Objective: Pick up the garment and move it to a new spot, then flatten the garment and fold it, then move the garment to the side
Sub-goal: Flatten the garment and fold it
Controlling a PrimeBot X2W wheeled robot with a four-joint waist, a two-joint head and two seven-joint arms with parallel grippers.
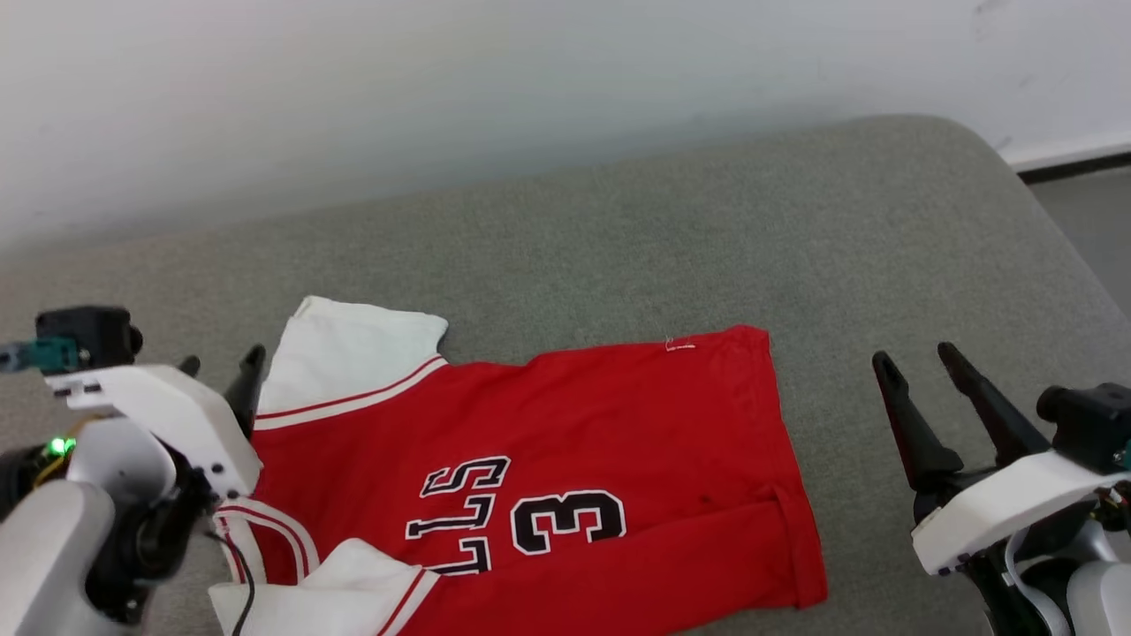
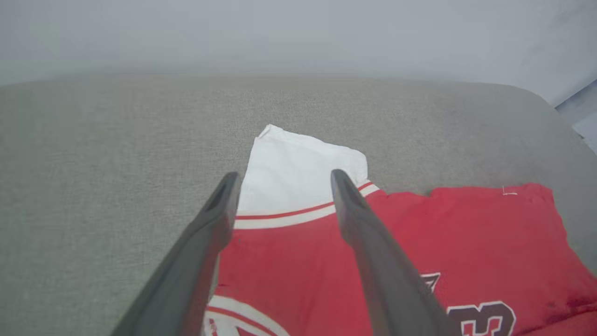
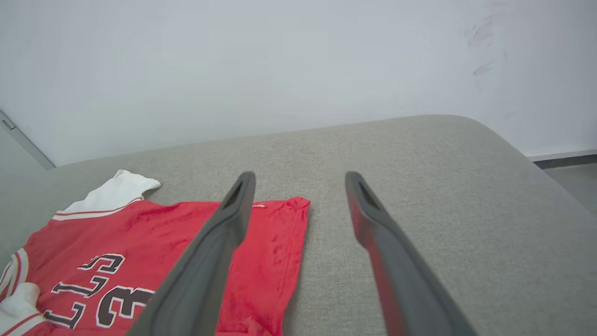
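The garment [image 1: 565,424] lies spread on the grey fabric-covered table [image 1: 795,230], toward 6 o'clock in the head view, with its lower edge cut off by the frame. It is bright red. A white sleeve [image 1: 353,349] edged by thin red stripes points out at its 10 o'clock, and a second white sleeve end [image 1: 353,583] sits at its 7 o'clock. Black letters and a "3" [image 1: 565,521], outlined in white, run across the chest. The hem faces 3 o'clock, and a strip of red cloth is folded over along the 5 o'clock side.

The left gripper [image 1: 221,362] is at 8 o'clock, its fingers [image 2: 219,219] spread wide and holding nothing. In the left wrist view they frame the white sleeve; they do not touch the cloth. The right gripper [image 1: 919,358] is at 4 o'clock, apart from the hem, over bare table. Its fingers [image 3: 233,219] are also wide and empty. A pale wall [image 1: 442,88] rises at 12 o'clock.
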